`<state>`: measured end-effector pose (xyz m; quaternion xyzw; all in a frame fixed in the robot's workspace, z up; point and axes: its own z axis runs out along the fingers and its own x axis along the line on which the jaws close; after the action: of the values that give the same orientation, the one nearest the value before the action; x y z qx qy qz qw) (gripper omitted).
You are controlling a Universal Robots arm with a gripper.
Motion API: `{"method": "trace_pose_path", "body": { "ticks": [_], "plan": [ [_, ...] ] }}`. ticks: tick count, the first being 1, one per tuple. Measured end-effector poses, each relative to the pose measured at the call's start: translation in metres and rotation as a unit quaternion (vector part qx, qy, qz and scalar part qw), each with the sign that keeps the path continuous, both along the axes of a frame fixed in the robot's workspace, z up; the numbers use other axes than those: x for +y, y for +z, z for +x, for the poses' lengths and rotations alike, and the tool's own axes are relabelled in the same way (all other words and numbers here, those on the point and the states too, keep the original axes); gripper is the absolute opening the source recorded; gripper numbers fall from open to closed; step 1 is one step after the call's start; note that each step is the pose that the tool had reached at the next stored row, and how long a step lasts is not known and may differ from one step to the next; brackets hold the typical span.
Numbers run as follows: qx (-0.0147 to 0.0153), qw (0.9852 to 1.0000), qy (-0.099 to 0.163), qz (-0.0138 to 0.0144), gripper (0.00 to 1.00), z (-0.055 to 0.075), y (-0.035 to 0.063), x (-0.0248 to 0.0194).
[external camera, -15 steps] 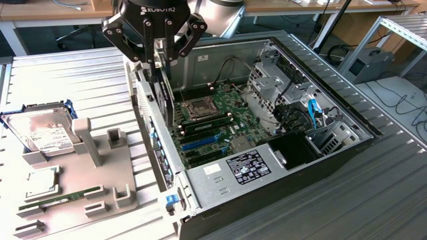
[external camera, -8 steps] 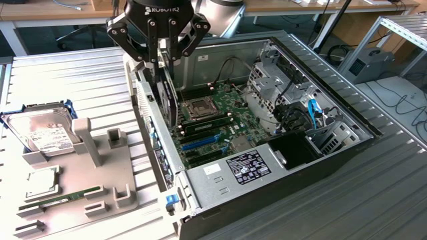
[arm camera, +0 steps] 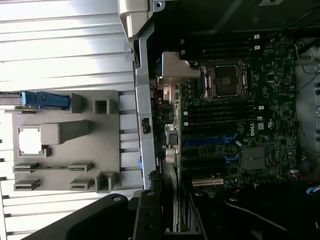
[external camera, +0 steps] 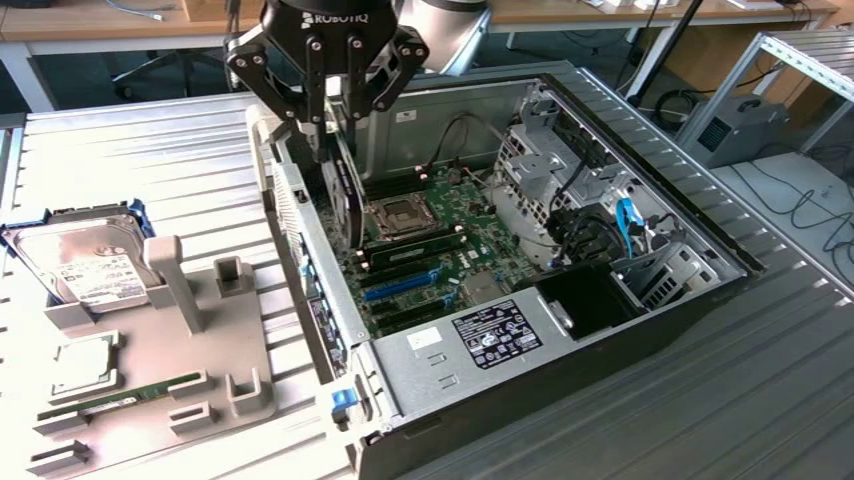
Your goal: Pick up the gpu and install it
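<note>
My gripper (external camera: 330, 125) hangs at the top of the exterior view, shut on the top edge of the gpu (external camera: 344, 195). The gpu is a slim dark card held upright and edge-on. It hovers inside the open computer case (external camera: 694, 235), close to the case's wall on the exterior view's left, above the motherboard (external camera: 447, 245) beside the CPU socket (external camera: 400, 215). Blue expansion slots (external camera: 400, 287) lie nearer the front of the board. In the wrist view a dark finger (arm camera: 145, 215) and the card's thin edge (arm camera: 176, 200) reach up from the bottom of the picture.
A grey fixture (external camera: 200, 350) beside the case carries a silver hard drive in a blue frame (external camera: 87, 265), a processor chip (external camera: 87, 365) and a green memory stick (external camera: 127, 398). Drive cages and cables (external camera: 587, 215) crowd the case's far side. Ribbed metal tabletop (external camera: 747, 400) surrounds everything.
</note>
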<state>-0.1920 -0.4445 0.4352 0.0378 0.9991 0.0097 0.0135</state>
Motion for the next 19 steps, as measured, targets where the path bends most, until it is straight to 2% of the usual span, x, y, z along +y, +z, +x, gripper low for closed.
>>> {"method": "trace_pose_path", "body": {
  "ticks": [19],
  "plan": [
    [0.0000, 1.0000, 0.000, -0.0018, 0.26, 0.018, -0.0021, 0.0056]
  ]
}}
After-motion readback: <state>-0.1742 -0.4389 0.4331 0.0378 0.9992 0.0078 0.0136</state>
